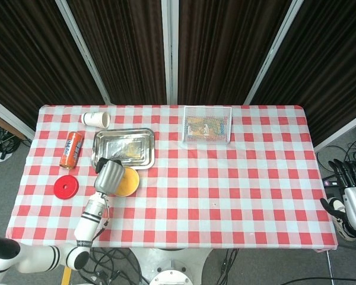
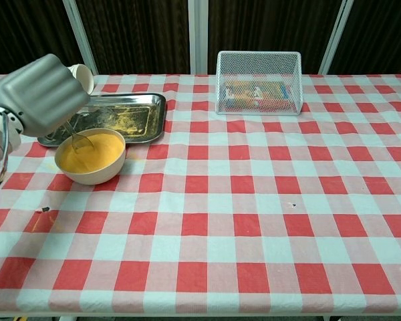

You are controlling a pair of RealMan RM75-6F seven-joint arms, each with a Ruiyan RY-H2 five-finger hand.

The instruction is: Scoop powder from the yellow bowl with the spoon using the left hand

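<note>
The yellow bowl (image 2: 100,170) of orange powder (image 2: 97,150) stands at the table's left, just in front of the metal tray (image 2: 120,115). My left hand (image 2: 43,90) hovers above the bowl's left rim and grips the spoon (image 2: 75,134). The spoon slants steeply down, its head in the powder near the left side. In the head view my left hand (image 1: 110,176) covers the left part of the bowl (image 1: 129,183) and hides the spoon. My right hand (image 1: 350,199) hangs off the table's right edge, fingers apart and holding nothing.
The tray (image 1: 123,147) carries powder residue. A paper cup (image 1: 96,119) lies on its side behind it. An orange can (image 1: 72,149) and a red lid (image 1: 66,187) lie to the left. A wire mesh basket (image 2: 258,73) with packets stands at the back centre.
</note>
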